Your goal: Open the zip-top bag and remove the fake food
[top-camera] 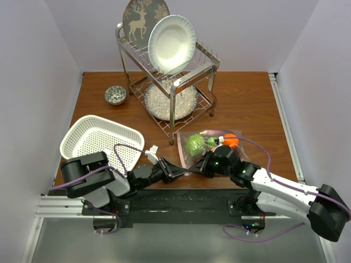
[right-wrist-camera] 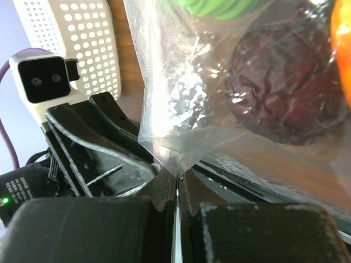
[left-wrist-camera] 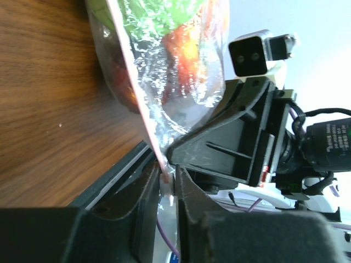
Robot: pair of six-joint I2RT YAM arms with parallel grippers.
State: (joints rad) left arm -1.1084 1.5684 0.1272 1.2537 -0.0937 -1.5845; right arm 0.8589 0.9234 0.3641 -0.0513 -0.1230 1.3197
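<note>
**Evidently both jaws are pinched on the bag's near edge, with the zip unopened**

Closest in, the left jaws are seen pressed almost fully together, with only the pinkish-purple zip strip [left-wrist-camera: 143, 118] caught between them. The right jaws are likewise drawn nearly shut, and a corner fold of clear film is gripped in them. Both holds are taken on the crinkly clear plastic zip-top bag [top-camera: 207, 148], tip facing tip and just beside each other. This is presumably done so that the two lips can be drawn apart and the seal parted.

Beyond the jaws, the bag is spread over the brown wooden tabletop [top-camera: 247, 104] close to its near edge. The bag is not lifted clear; only its pinched edge is raised. Inside it are seen the green cabbage-like plastic ball [top-camera: 193, 144], the orange round plastic fruit [top-camera: 231, 141] and the dark purple wrinkled plastic piece [right-wrist-camera: 279, 93]. All the food is judged enclosed, so removal has not yet begun.

Farther left, the white perforated plastic basket [top-camera: 98, 139] is set well apart from the bag.
</note>
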